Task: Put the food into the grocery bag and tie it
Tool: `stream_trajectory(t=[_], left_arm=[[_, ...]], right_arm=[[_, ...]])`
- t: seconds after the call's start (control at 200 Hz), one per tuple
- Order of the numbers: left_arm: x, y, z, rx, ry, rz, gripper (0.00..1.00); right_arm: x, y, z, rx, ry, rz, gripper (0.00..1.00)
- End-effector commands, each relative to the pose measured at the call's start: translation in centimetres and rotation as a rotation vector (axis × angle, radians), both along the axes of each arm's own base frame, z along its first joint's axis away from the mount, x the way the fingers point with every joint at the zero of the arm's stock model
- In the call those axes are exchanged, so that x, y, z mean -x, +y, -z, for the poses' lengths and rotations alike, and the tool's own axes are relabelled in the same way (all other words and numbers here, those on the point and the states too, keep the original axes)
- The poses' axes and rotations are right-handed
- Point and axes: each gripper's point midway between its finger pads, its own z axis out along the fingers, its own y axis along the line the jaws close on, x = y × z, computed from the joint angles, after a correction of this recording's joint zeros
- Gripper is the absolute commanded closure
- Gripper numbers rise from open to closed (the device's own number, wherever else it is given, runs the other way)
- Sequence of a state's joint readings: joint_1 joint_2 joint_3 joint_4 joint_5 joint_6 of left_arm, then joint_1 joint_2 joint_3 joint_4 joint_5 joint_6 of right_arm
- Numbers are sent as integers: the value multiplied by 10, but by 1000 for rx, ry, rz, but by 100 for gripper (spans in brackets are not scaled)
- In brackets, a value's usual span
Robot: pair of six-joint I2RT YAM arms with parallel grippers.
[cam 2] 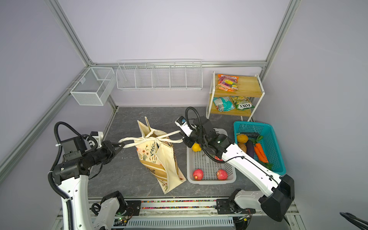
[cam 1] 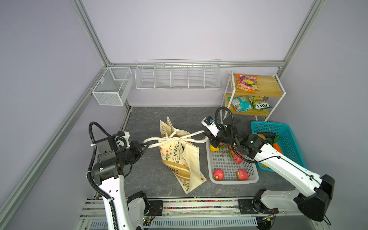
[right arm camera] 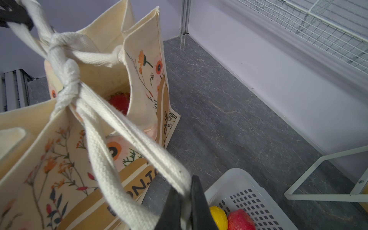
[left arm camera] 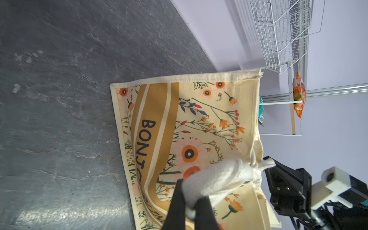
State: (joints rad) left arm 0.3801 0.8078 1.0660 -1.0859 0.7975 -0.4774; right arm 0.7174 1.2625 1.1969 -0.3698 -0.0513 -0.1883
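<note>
Left claw (cam 1: 145, 147) is clamped shut on a strap handle (left arm camera: 217, 179) at nine o'clock of the floral tote (cam 1: 172, 152). Right claw (cam 1: 207, 137) grips the other handle (right arm camera: 99, 159) at three o'clock. The tote stands on the bench (cam 1: 147, 175), handles knotted.

left arm (cam 1: 111, 185) | jaws clamped | right arm (cam 1: 278, 165) | jaws clamped (both reaching inward)

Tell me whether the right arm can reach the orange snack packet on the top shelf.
Likely not yet: the right hand is shut on the bag's strap. Once freed, nothing stands between it and the orange packet.
</note>
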Motion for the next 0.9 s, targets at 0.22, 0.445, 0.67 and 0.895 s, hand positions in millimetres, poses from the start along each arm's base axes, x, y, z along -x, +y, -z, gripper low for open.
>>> stream_trajectory(t=[0.22, 0.445, 0.67, 0.895], left_arm=[[-15, 112, 25, -219, 45, -505, 100], [-30, 38, -29, -106, -267, -198, 100], [-21, 7, -44, -98, -300, -43, 100], [-20, -24, -54, -74, -343, 80, 92]], right_arm=[[-52, -201, -10, 179, -88, 814, 93], [-38, -110, -3, 109, -115, 420, 93], [-13, -53, -2, 139, -194, 178, 93], [7, -22, 1, 188, -234, 40, 93]])
